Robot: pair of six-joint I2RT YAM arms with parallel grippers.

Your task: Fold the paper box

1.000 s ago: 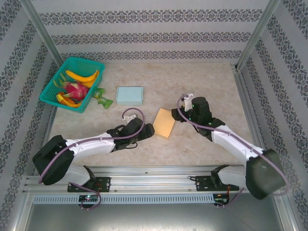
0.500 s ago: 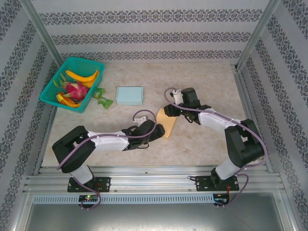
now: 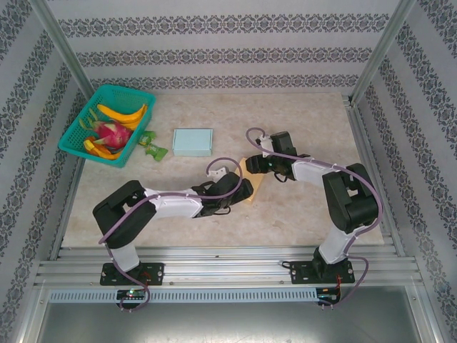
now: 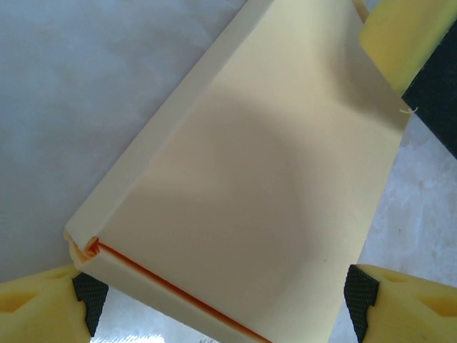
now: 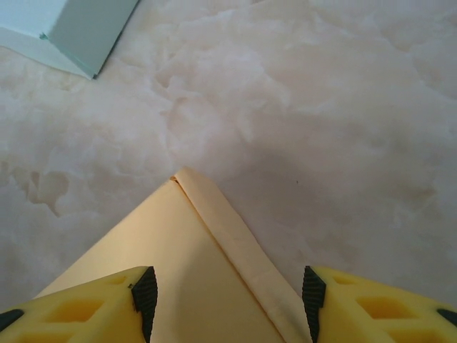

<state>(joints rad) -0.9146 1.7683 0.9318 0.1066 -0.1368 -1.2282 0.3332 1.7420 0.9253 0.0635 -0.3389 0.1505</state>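
Observation:
The pale yellow paper box (image 3: 256, 187) lies flat near the middle of the table, largely covered by both grippers. My left gripper (image 3: 241, 189) is at its near left end. In the left wrist view the box (image 4: 250, 179) spreads between the wide-apart fingers of the open left gripper (image 4: 221, 309), with an orange line along its near edge. My right gripper (image 3: 257, 164) is at the far end. In the right wrist view the right gripper (image 5: 228, 300) stands open astride a box corner (image 5: 186, 236), one pad over the paper and one over bare table.
A teal basket (image 3: 77, 121) with bananas and a dragon fruit sits at the back left, a green packet (image 3: 151, 147) beside it. A light blue flat box (image 3: 193, 141) lies behind the yellow one; its corner (image 5: 86, 28) shows in the right wrist view. Metal rails border the table.
My left arm has stretched right until its gripper reached the box's near end. My right arm has swung left from beside the box to its far corner.

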